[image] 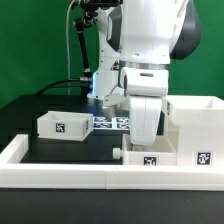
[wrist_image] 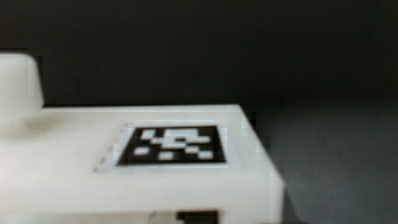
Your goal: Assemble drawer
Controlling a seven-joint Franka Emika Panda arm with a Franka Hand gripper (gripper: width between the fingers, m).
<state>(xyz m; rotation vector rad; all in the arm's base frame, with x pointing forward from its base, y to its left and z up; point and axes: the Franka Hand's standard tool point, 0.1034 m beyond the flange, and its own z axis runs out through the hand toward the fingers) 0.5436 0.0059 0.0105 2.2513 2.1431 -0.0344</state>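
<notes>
Closest to the camera, the long low border rail (image: 60,178) runs across the black table (image: 30,108), passing in front of the casing (image: 200,125), the tall box-shaped part of the drawer. The casing stands upright just behind the rail at the exterior view's right, with a square tag (image: 203,158) on its front face.

Just beside the casing, on the exterior view's left, one shallow tray (image: 132,157) lies low against the rail, and it too shows a tag. Tray and casing touch. The gripper (image: 146,135) hangs straight down over this tray, its fingers reaching down to it, next to the casing's side wall. Its fingers merge with the white parts behind them, so I cannot tell how the jaws stand. The blurred wrist view shows the tray's flat white surface (wrist_image: 89,190) and its tag (wrist_image: 175,145) close below the camera.

The second tray (image: 62,125) sits farther back, well apart from the casing toward the exterior view's left. The marker board (image: 112,123) lies flat between that tray and the casing, behind the arm.
</notes>
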